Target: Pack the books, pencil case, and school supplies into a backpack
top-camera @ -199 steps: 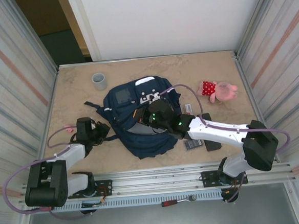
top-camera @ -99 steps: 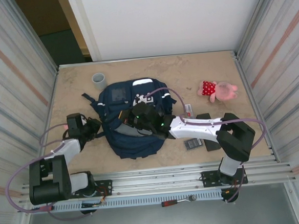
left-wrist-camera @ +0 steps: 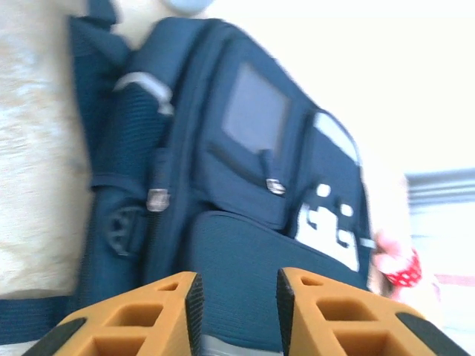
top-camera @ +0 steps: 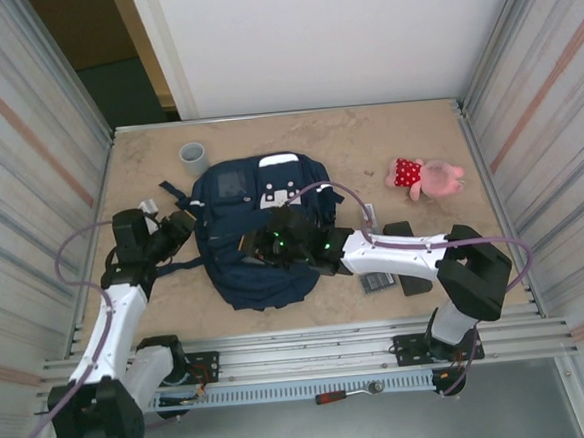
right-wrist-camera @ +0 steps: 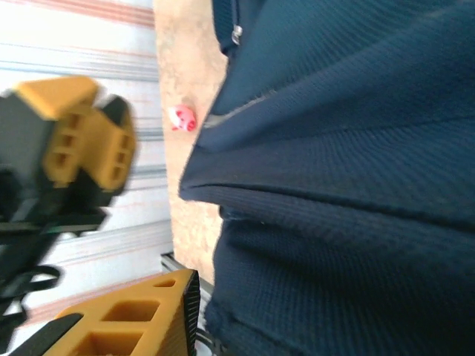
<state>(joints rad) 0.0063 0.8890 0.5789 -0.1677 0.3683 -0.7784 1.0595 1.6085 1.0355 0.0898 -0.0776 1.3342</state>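
The navy backpack (top-camera: 260, 196) lies flat mid-table, white patches up; its fabric also shows in the left wrist view (left-wrist-camera: 252, 245) and the right wrist view (right-wrist-camera: 349, 148). My left gripper (top-camera: 182, 229) (left-wrist-camera: 237, 308) hovers at its left edge, open, with nothing between the fingers. My right gripper (top-camera: 269, 243) rests on the pack's front. One finger (right-wrist-camera: 148, 319) shows, standing off the cloth, and fabric hides the other. School supplies lie right of the pack: a dark grey piece (top-camera: 377, 281) and a slim grey one (top-camera: 369, 214). The books are out of view.
A flat black oblong (top-camera: 407, 263) lies by the supplies; I cannot tell if it is the pencil case. A pink and red plush toy (top-camera: 424, 177) sits far right, a grey cup (top-camera: 194, 158) at the back left. Metal walls close both sides.
The backpack slid left. Both grippers went from shut to open, letting go of the fabric. The left arm drew back to the left.
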